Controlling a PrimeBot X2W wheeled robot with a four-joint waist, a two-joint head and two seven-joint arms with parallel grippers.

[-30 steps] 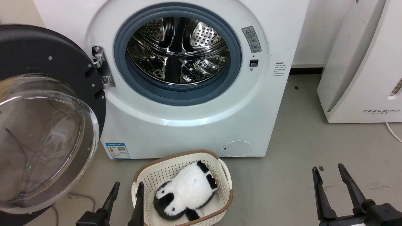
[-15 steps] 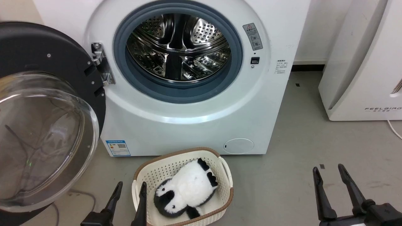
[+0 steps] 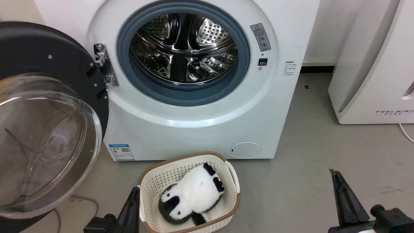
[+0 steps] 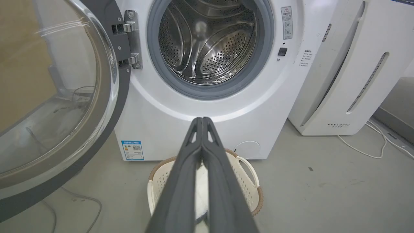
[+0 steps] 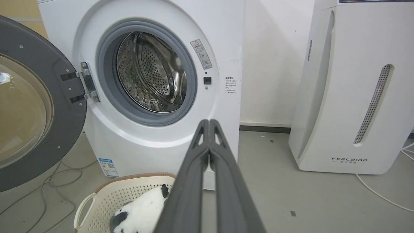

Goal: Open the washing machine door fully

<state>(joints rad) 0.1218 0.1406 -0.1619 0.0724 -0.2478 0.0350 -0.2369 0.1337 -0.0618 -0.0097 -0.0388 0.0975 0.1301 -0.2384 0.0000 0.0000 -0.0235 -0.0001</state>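
smooth grey floor [image 3: 307, 194] spreads ahead of the right pincer [image 3: 337, 174], marked with a few small dark specks. ahead and to the right of that pincer stands a tall white feelbird appliance [image 3: 372, 64] with a slotted grille, and a white cable [image 5: 381, 194] trails from its base. a white wall [image 5: 271, 64] with a dark skirting strip [image 5: 265, 129] closes the back. left of the left pincer [image 3: 135, 191], thin grey cables [image 3: 84, 197] lie on the floor. the light is even and soft.
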